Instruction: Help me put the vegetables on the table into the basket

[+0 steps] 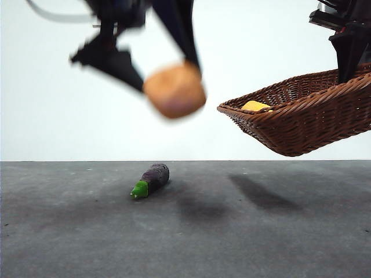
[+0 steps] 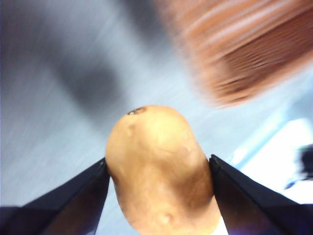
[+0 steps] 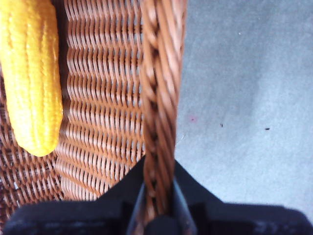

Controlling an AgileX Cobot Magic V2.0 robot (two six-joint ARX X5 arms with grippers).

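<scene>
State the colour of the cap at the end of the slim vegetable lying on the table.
Bright green, on the slim dark purple vegetable; front view shows it best.

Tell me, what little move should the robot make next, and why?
Probably carry the potato sideways until it hangs over the basket, then let go. The left gripper has its jaws shut on the potato, in the air beside the basket's rim, not above it. The right gripper holds the basket up off the table by its rim, with the corn inside. The purple vegetable lies on the table.
</scene>
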